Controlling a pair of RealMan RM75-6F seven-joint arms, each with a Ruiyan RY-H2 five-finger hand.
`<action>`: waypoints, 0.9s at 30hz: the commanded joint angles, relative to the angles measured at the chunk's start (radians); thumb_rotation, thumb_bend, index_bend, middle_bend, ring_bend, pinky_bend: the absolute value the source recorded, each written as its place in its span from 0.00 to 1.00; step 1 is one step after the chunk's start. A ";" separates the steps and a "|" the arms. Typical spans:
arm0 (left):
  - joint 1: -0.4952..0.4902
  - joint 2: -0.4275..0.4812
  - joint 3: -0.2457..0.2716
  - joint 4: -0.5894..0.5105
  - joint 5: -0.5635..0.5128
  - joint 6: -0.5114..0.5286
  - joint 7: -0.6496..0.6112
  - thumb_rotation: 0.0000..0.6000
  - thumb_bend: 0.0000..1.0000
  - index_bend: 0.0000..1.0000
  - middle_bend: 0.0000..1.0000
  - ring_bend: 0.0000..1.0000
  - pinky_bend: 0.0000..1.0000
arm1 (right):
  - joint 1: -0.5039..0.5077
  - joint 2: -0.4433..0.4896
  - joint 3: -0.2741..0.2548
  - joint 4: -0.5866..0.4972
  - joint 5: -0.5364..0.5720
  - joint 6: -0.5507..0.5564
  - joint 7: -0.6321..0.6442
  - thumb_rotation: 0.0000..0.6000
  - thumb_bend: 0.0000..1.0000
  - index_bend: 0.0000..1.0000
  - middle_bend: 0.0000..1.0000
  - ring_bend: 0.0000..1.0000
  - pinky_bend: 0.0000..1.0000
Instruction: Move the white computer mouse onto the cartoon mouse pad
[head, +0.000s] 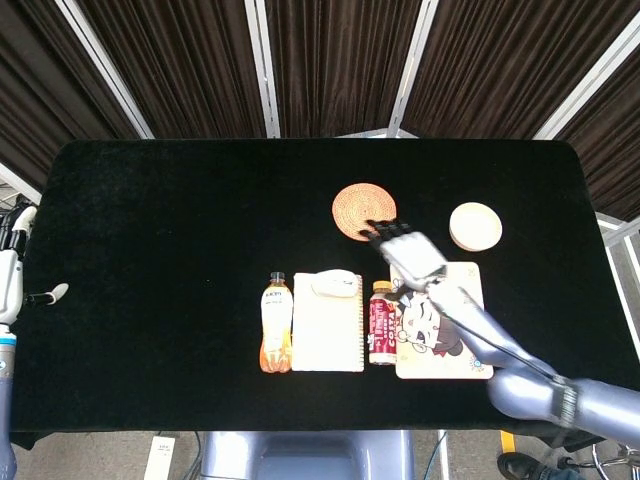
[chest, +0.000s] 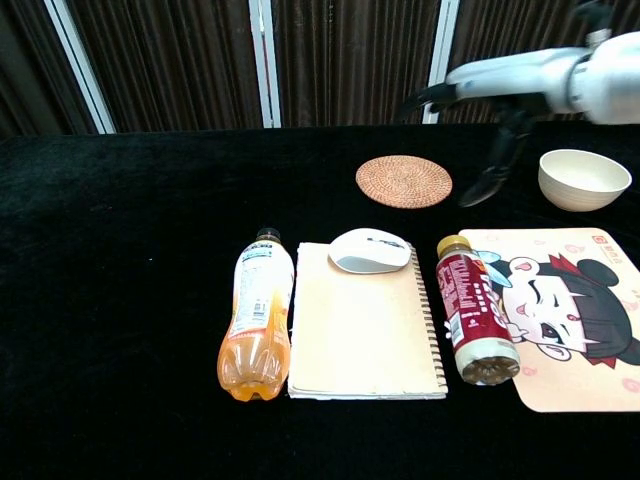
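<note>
The white computer mouse (head: 335, 284) (chest: 369, 250) lies on the top end of a cream spiral notebook (head: 328, 330) (chest: 365, 330). The cartoon mouse pad (head: 425, 338) (chest: 560, 320) lies flat to the right, beyond a red bottle. My right hand (head: 405, 250) (chest: 510, 85) hovers above the table between the coaster and the pad's top edge, fingers spread and holding nothing, right of the mouse. Its forearm crosses over the pad. My left hand (head: 12, 275) shows only in the head view, off the table's left edge, fingers apart and empty.
A red bottle (head: 382, 320) (chest: 474, 310) lies between notebook and pad. An orange bottle (head: 276, 322) (chest: 256, 315) lies left of the notebook. A woven coaster (head: 364, 211) (chest: 403, 181) and a cream bowl (head: 475, 226) (chest: 584, 178) sit further back.
</note>
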 joint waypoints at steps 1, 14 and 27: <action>0.013 -0.003 -0.007 0.018 0.008 -0.008 -0.016 1.00 0.05 0.00 0.00 0.00 0.00 | 0.116 -0.132 -0.051 0.082 0.132 0.005 -0.128 1.00 0.00 0.07 0.00 0.00 0.00; 0.039 0.005 -0.034 0.048 0.010 -0.040 -0.043 1.00 0.05 0.00 0.00 0.00 0.00 | 0.265 -0.385 -0.160 0.284 0.364 0.148 -0.372 1.00 0.00 0.09 0.13 0.00 0.12; 0.050 0.005 -0.059 0.064 0.008 -0.077 -0.055 1.00 0.05 0.00 0.00 0.00 0.00 | 0.272 -0.449 -0.170 0.330 0.344 0.183 -0.392 1.00 0.00 0.16 0.20 0.05 0.22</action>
